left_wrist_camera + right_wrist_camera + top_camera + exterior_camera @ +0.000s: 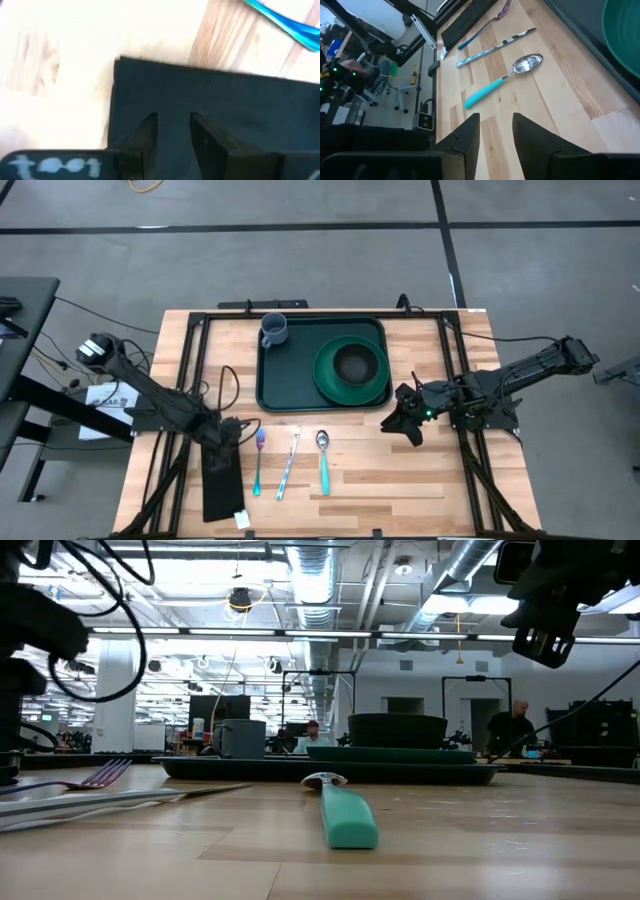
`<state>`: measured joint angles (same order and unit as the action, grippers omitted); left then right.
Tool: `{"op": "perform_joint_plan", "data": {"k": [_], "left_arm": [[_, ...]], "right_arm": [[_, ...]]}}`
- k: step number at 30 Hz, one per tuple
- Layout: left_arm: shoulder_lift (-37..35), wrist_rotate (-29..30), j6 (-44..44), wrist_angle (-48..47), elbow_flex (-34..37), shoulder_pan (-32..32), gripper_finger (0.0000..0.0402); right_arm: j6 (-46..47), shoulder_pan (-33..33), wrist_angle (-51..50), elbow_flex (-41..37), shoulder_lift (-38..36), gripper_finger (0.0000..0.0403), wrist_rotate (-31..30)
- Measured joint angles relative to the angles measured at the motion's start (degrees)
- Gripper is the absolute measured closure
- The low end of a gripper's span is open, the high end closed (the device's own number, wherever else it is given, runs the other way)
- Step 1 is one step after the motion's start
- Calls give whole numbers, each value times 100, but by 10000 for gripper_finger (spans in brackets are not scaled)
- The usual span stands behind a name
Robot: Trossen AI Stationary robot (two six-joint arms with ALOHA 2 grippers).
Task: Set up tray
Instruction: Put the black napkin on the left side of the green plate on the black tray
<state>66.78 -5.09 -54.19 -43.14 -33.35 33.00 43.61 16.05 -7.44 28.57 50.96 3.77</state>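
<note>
My left jaws (pixel 229 432) sit low over the narrow black strip (pixel 221 478) near the worktop's (pixel 420 490) front-left corner, fingers (pixel 145 140) a narrow gap apart, gripping nothing; my right jaws (pixel 403 423) hang above bare wood just off the tray's front-right corner, also narrowly parted and empty. The tray (pixel 275 380) lies at the middle of the back edge, carrying a grey cup (pixel 274 329) in its back-left corner and a green plate (pixel 351 370) with a dark bowl (pixel 354 363) on its right half. Between the tray and the front edge lie a fork (pixel 258 462), a knife (pixel 288 463) and a teal-handled spoon (pixel 323 460), side by side, fork nearest the strip.
</note>
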Motion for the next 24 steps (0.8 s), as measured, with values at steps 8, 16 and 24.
{"op": "perform_joint_plan", "data": {"k": [8,16,24], "left_arm": [[325,104,18,-150,1,8,301],[576,239,259,-400,3,8,300],[601,293,261,-185,3,4,294]], "right_arm": [[2,0,-2,3,0,294,0],[5,0,-4,3,0,294,-80],[101,0,-2,6,0,294,-83]]}}
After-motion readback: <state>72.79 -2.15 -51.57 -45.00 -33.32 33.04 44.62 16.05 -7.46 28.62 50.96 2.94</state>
